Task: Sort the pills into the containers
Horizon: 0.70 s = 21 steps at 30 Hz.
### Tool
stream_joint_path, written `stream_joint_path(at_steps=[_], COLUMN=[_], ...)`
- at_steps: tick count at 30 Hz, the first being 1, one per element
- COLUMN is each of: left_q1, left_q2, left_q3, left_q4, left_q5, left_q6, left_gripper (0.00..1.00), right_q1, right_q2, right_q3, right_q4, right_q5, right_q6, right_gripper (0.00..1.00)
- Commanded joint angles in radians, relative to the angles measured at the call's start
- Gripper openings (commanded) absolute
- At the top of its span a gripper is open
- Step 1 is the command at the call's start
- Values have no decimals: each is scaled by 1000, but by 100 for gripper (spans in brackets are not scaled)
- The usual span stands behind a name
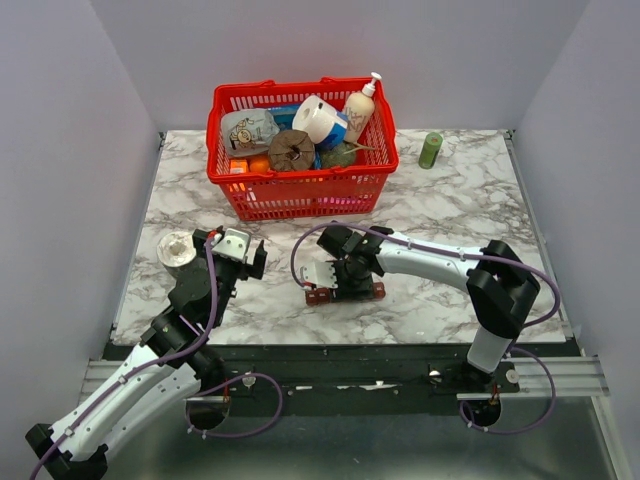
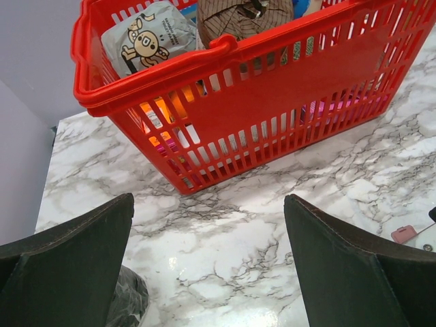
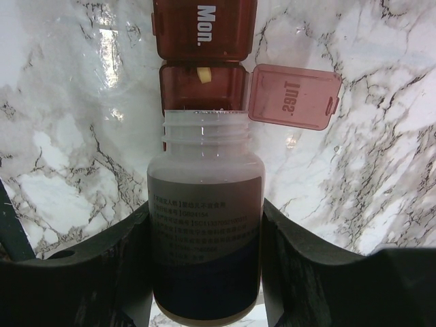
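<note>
Clamping a cloudy round plastic bottle [image 3: 204, 170], neck uncapped, the right gripper [image 3: 204, 208] faces glossy red-brown containers [image 3: 204, 27] just ahead, one square lid [image 3: 294, 97] flipped open. Left gripper [image 2: 208, 204] spread wide before a slatted basket [image 2: 272, 88].

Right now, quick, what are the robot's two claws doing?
Left gripper: open, holding nothing.
Right gripper: shut on the small uncapped translucent plastic bottle with a printed label.
</note>
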Motion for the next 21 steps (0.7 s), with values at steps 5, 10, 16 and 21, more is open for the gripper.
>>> stream_joint_path(at_steps=[5,10,16,21], left_q1=[5,6,5,6], left_q2=[-14,-11,-11,-14], left_q3=[-8,-8,-6,-6], left_q4=[10,8,10,8], left_q5=[20,23,21,21], left_q6=[14,12,14,12], left_gripper=[99,99,99,99], right_q1=[12,12,12,12], right_q2=[-6,26,40,52], right_q3=[24,14,50,79], right_q4=[-11,-26,-54,-78], right_q5=[6,24,30,32], right_q6=[8,5,11,10], right_gripper=[13,12,13,13])
